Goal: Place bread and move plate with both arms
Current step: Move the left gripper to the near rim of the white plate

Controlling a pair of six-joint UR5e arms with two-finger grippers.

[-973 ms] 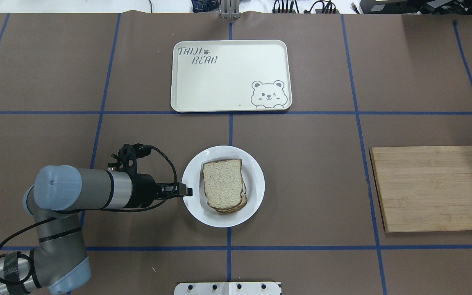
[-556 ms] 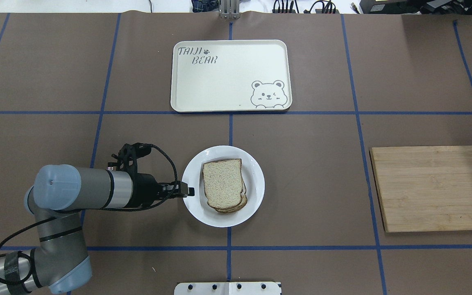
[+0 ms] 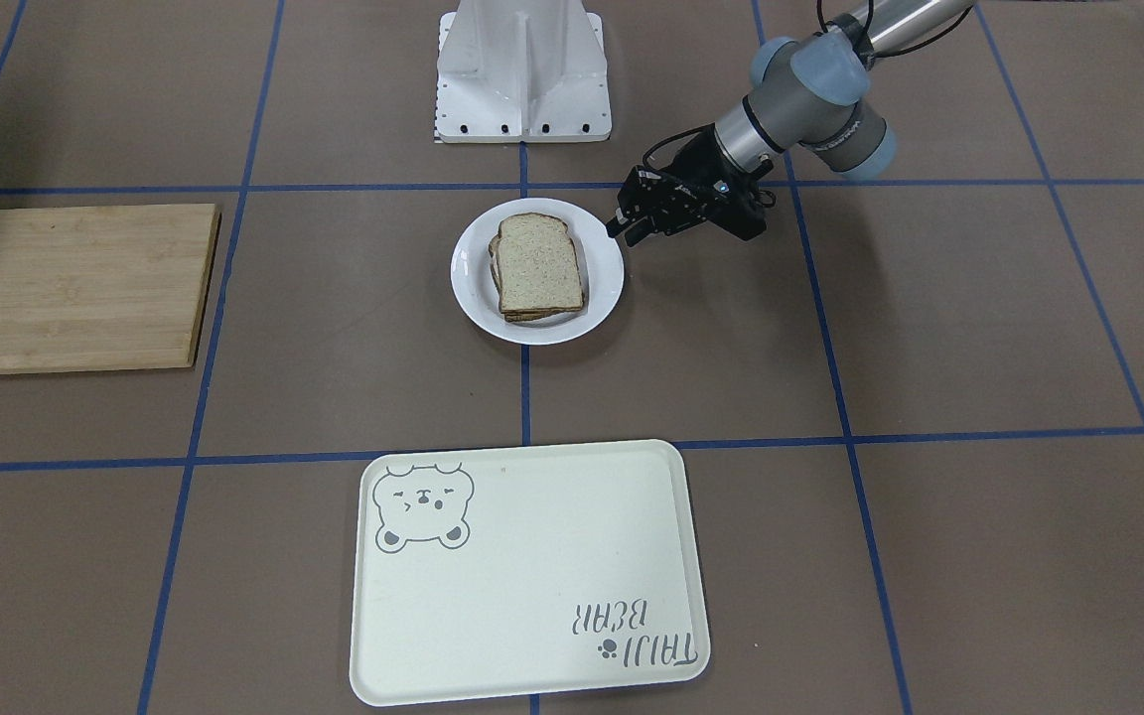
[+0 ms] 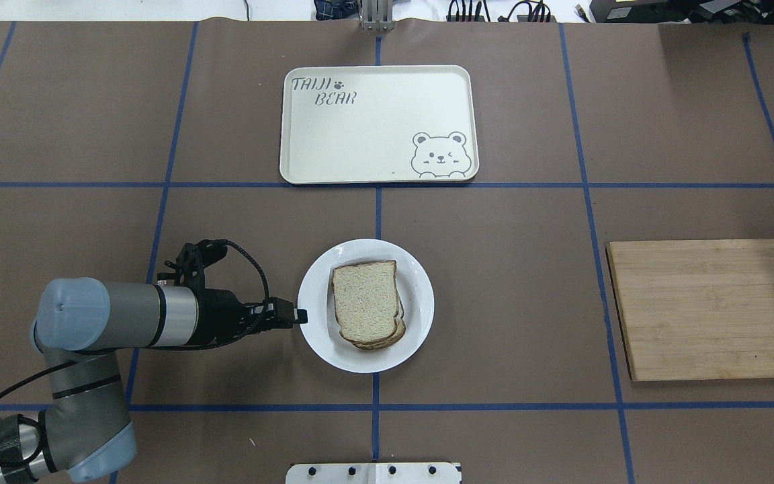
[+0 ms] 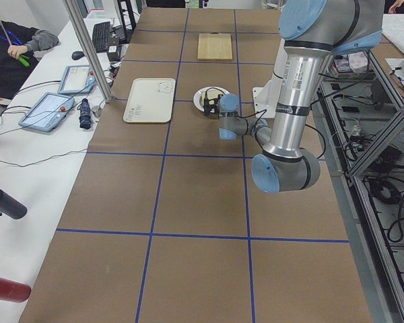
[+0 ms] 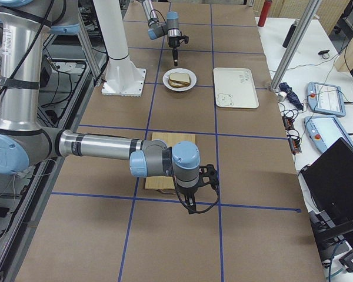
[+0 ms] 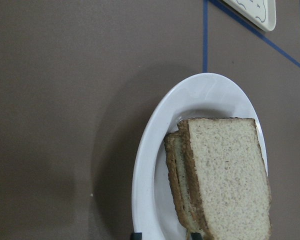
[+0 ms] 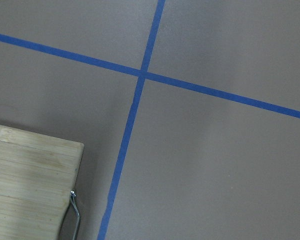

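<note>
**Front-facing view:** the plate [image 3: 473,290] sits near the middle of the table [image 3: 929,328], somewhat closer to the robot's edge than to the operators' edge. The bread [image 3: 538,260] lies flat on it as the top slice of a small stack, rounded end toward the robot. The left gripper [image 3: 622,230] hangs low just off the plate's rim, on the side facing the table's left end, with its tips pointed at the plate. Whether it touches the rim cannot be told. A cream bear tray [image 3: 532,586] lies at the middle of the operators' edge. A wooden cutting board [image 3: 71,288] lies toward the right end.

**Overhead view:** the left arm [image 4: 111,316] reaches in level from the left corner on the robot's side. The gripper's tip meets the plate's outline at the rim. Only 1 black tip shows, so the jaws cannot be read here.

**Left-end view:** the plate and left gripper appear small and far off, with no further detail.

**Right-end view:** the right gripper [image 6: 191,207] points down above the table just past the board, toward the right end. Whether it is open or closed cannot be told.

**Left wrist view:** the plate and bread fill the lower right. 2 dark fingertips [image 7: 136,236] peek in at the bottom edge, set apart, so the left jaws stand open and hold nothing.

**Right wrist view:** a corner of the board with a metal loop [image 8: 76,212] on its edge, and blue tape [image 8: 140,115] lines crossing on the table.
</note>
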